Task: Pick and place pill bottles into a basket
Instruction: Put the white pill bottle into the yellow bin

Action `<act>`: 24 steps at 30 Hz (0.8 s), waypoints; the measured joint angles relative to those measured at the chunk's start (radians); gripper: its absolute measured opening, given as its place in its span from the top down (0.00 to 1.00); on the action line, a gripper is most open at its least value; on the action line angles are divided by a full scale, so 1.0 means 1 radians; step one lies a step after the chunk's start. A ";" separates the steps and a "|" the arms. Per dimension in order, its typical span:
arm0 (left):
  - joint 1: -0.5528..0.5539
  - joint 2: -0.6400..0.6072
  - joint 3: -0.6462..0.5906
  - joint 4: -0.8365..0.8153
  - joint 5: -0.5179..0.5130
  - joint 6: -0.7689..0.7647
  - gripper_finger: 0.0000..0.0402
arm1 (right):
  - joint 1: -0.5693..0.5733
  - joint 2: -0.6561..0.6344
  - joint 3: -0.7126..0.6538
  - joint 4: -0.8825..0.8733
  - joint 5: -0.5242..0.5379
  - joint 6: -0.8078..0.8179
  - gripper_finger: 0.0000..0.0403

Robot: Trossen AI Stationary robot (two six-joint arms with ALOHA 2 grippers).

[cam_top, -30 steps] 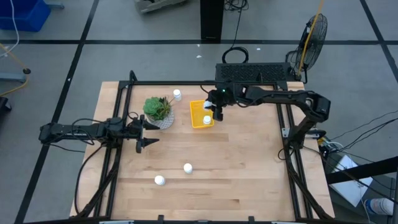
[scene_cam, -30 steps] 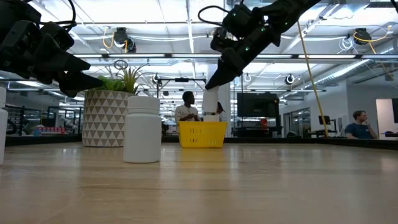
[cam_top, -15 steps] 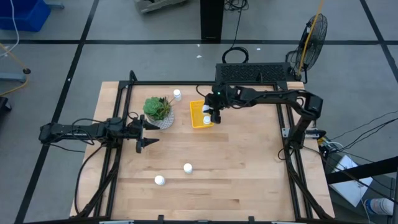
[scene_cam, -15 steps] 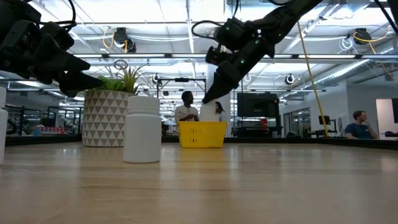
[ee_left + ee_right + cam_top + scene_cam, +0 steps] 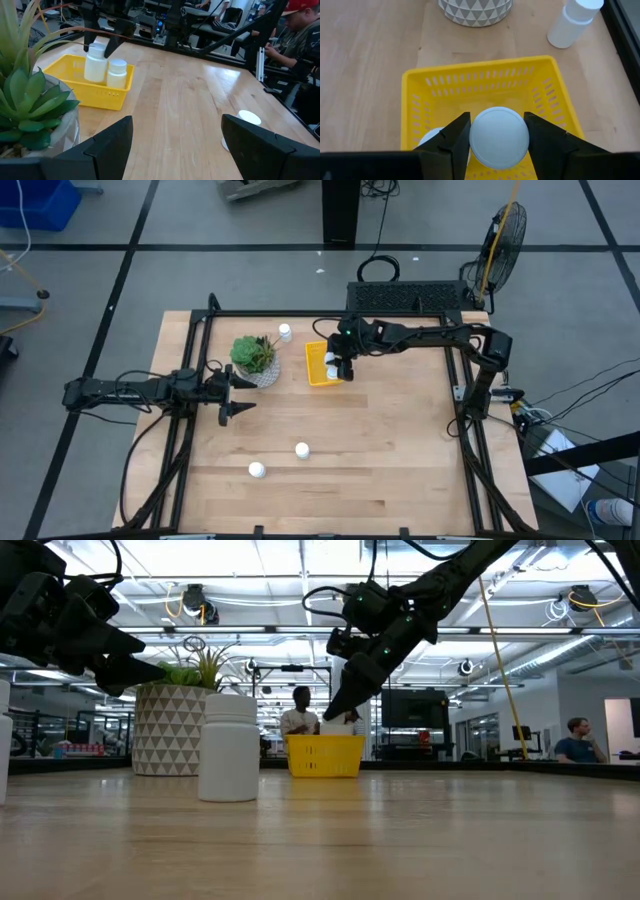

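The yellow basket [image 5: 318,364] stands right of the plant pot. One pill bottle [image 5: 116,74] stands inside it. My right gripper [image 5: 339,366] is shut on a second bottle [image 5: 95,64], whose lower part is sunk below the basket's rim. A third bottle [image 5: 285,332] stands on the table beyond the plant, also in the right wrist view [image 5: 572,17]. Two more [image 5: 302,449] [image 5: 257,469] stand on the near half of the table. My left gripper [image 5: 243,392] waits open at the left, by the plant. My right gripper pinches the bottle's white cap [image 5: 499,137] between its two fingers [image 5: 451,140], one on either side. They come slanting down from the table's right. The bottle hangs upright inside the basket. The basket wall hides whether its base stands on the floor.
A green succulent in a patterned pot [image 5: 255,357] stands close to the basket's left side. Black frame rails [image 5: 460,380] run along the table's edges. A near bottle [image 5: 229,748] looms large in the low view. People sit in the room behind.
My right gripper has gone down and a little toward the table's left with the bottle still in its fingers. The bottle, which hung above the basket's rim, has sunk upright between the basket's walls beside the other bottle.
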 joint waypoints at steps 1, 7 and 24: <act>0.000 0.000 0.000 0.000 0.000 0.000 0.23 | 0.000 0.000 0.000 -0.001 0.000 0.000 0.61; 0.000 0.000 0.000 0.000 0.000 0.000 0.23 | 0.000 0.018 0.000 0.006 -0.001 0.004 0.61; 0.000 0.000 0.000 0.001 0.000 0.000 0.23 | 0.000 0.036 0.000 0.006 0.007 -0.004 0.57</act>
